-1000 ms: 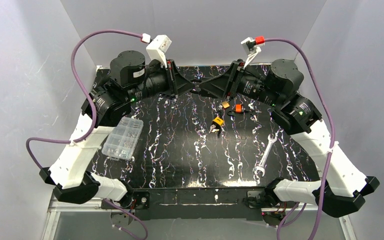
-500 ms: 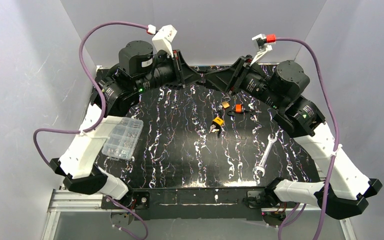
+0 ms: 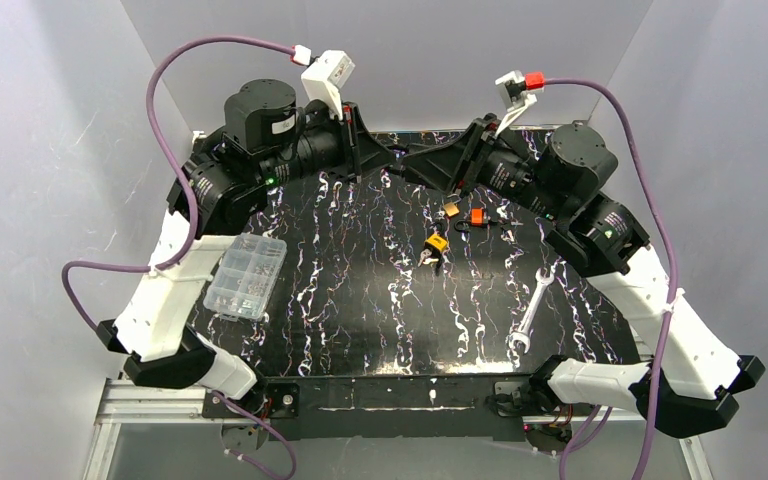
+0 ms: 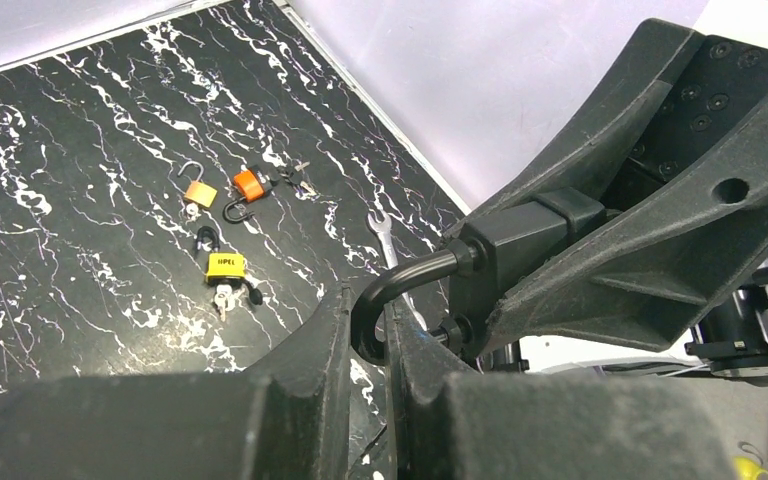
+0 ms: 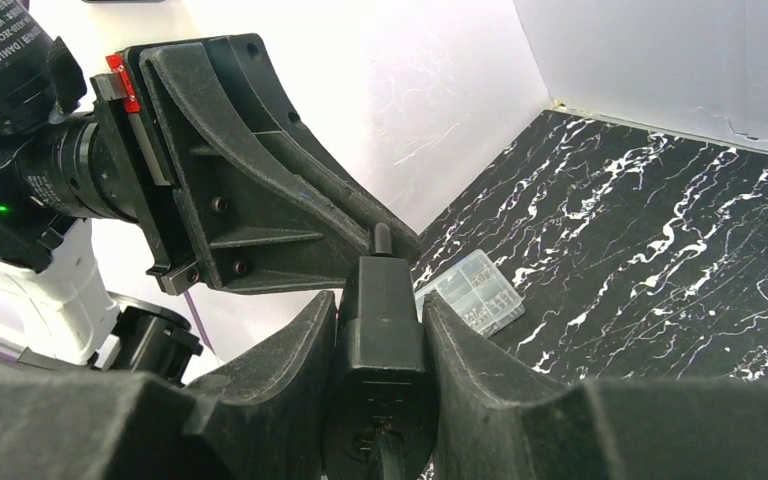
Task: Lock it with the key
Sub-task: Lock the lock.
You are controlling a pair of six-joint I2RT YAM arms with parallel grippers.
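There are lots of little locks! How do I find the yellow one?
Find the black marbled table and look just right of its middle, where three small padlocks lie. The yellow padlock is the one nearest the front edge, with silver keys at its bottom. Behind it lie two orange padlocks; only this one is yellow.

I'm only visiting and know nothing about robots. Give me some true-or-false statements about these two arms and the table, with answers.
1. The right gripper clamps the black padlock by its body. True.
2. The left gripper is open and empty. False: it is shut on the padlock's curved black shackle.
3. A silver wrench lies on the black marbled table. True.
4. The clear plastic compartment box sits on the right arm's side. False: it lies on the left arm's side.
5. The yellow padlock hangs in mid-air. False: it lies on the table.
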